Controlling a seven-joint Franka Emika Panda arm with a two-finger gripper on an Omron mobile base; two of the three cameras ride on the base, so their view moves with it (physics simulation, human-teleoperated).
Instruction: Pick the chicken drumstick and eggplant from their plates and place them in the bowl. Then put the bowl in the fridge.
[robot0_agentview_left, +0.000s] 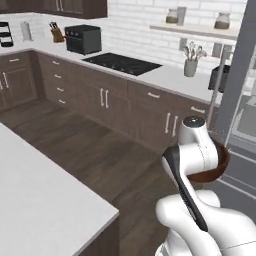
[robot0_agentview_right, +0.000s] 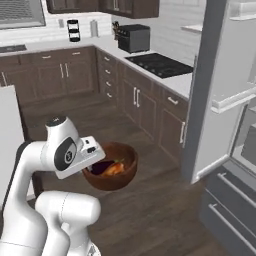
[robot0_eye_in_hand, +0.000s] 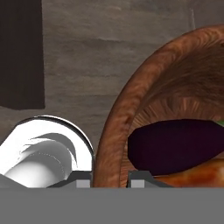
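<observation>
Now bowl (robot0_eye_in_hand: 114, 131) rim between fingers (robot0_eye_in_hand: 138, 179).

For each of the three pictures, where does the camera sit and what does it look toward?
Left base view: behind the arm's left, facing the stove counter; white arm at lower right, bowl behind it.
Right base view: behind the arm's right, facing the cabinets and stove, open fridge at right; arm at lower left, carrying the bowl.
Hand view: on the hand, looking down along the gripper, whose fingers straddle the rim.
Shared: bowl.
</observation>
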